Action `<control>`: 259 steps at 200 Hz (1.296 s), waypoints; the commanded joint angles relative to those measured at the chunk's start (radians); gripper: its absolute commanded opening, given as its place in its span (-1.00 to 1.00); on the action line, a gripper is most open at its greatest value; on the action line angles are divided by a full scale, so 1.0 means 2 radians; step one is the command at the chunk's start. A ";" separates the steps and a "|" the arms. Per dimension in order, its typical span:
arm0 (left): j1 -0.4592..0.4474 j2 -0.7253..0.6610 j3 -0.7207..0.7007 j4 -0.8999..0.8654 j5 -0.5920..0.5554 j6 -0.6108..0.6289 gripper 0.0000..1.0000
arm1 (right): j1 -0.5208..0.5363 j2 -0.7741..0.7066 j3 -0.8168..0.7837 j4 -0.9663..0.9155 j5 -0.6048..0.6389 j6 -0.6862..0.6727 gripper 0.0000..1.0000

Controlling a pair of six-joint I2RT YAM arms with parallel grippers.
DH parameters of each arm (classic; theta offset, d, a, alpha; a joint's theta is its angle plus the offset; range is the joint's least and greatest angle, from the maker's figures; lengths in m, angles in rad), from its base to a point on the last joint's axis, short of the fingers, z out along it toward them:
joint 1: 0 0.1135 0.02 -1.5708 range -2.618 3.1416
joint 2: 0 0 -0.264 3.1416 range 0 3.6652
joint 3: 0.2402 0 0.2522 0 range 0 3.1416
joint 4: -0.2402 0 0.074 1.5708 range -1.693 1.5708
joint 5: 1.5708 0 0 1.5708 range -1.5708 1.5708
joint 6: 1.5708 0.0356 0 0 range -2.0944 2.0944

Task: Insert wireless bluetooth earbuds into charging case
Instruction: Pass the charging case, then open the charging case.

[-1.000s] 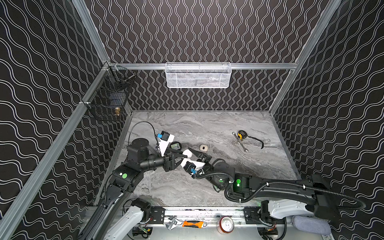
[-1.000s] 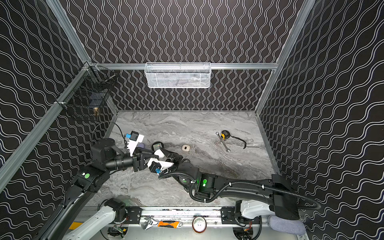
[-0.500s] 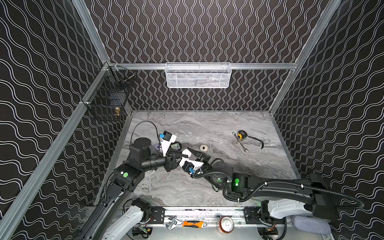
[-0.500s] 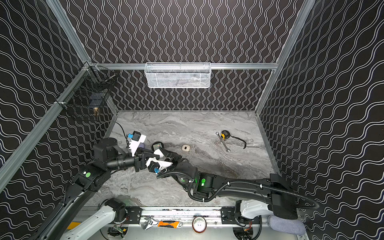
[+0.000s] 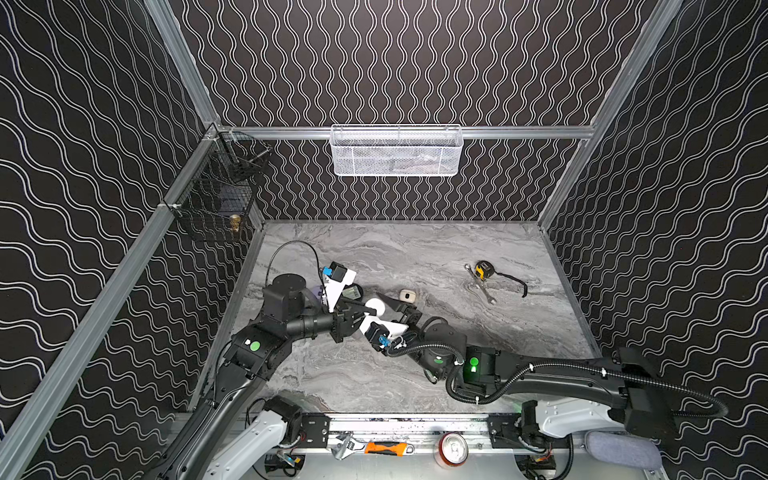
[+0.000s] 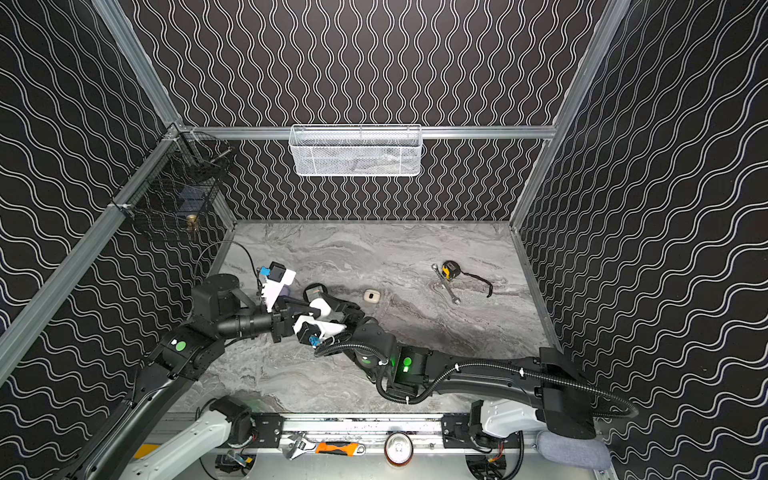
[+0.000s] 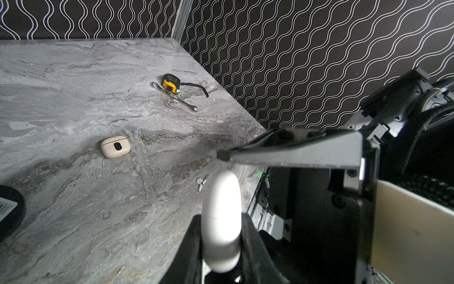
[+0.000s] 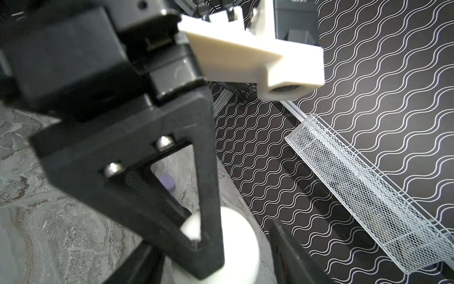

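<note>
My left gripper (image 7: 221, 222) is shut on a white charging case (image 7: 221, 216), which it holds edge-on above the table at the left. In both top views the case (image 5: 376, 307) (image 6: 320, 309) hangs between the two arms. My right gripper (image 8: 213, 246) stands open around the same case (image 8: 235, 243), with a gap showing at one finger. One white earbud (image 7: 200, 183) lies on the table just past the held case. A closed cream case (image 5: 407, 296) (image 7: 115, 146) lies near the table's middle. A lilac case (image 8: 167, 183) shows behind the left gripper's finger.
A yellow tape measure (image 5: 483, 270) and a wrench (image 5: 482, 286) lie at the right of the marble table (image 5: 415, 374). A black round object with a label (image 5: 352, 292) sits close behind the grippers. A white mesh basket (image 5: 397, 151) hangs on the back wall and a black wire basket (image 5: 216, 199) on the left wall.
The left gripper has closed on the white case. The right gripper's jaws have spread apart off it. Both arms stayed almost in place.
</note>
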 commanded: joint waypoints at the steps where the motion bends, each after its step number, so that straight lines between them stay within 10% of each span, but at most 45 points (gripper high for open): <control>1: -0.001 0.002 -0.014 0.054 -0.038 -0.025 -1.00 | 0.001 -0.028 -0.017 0.026 -0.008 0.017 0.71; 50: -0.001 0.037 -0.103 0.245 -0.071 0.007 -1.00 | 0.001 -0.137 -0.082 -0.017 -0.057 0.105 0.77; 88: 0.000 0.014 -0.219 0.542 -0.044 0.028 -1.00 | -0.012 -0.147 -0.081 -0.029 -0.059 0.159 0.37; 113: -0.001 0.068 -0.194 0.562 0.066 0.062 -1.00 | -0.018 -0.172 -0.088 -0.041 -0.087 0.184 0.19; 149: -0.001 0.061 -0.261 0.694 0.081 0.079 -1.00 | -0.031 -0.181 -0.105 -0.042 -0.097 0.193 0.04; 259: -0.001 0.022 -0.248 0.586 0.124 0.128 -1.00 | -0.054 -0.179 -0.082 -0.084 -0.168 0.206 0.03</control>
